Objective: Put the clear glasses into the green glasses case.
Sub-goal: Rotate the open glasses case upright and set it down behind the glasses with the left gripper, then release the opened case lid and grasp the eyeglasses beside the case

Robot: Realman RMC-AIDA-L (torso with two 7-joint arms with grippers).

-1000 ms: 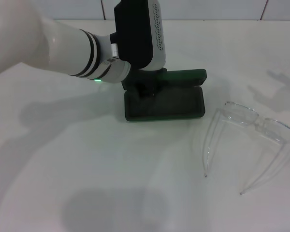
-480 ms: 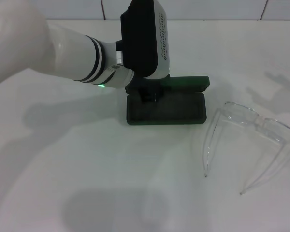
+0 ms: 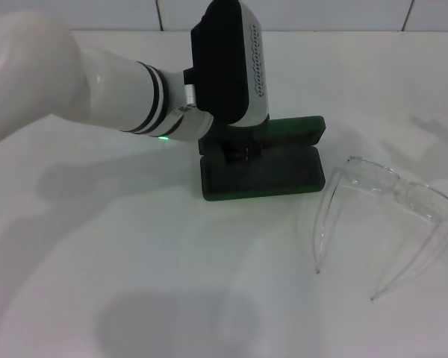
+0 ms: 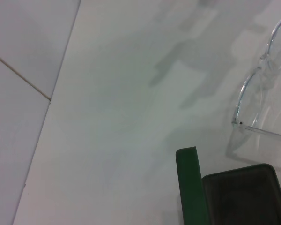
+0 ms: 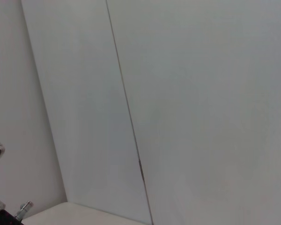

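One white table (image 3: 134, 283) (tiled wall (image 3: 321, 13) behind); left end effector (image 3: 237, 151) over green glasses case (image 3: 284, 175), opening unclear.

**Our white arm with its black end**

We see our left arm (image 3: 75, 82), fat, round and shiny white. Two thin black rings go around it near the wrist (image 3: 155, 104). A small green light (image 3: 163, 136) glows under it. After that comes a big black block (image 3: 224, 63) with a white side and a row of tiny dots.

Clear plastic glasses (image 3: 392, 195), matt case (image 3: 263, 177)
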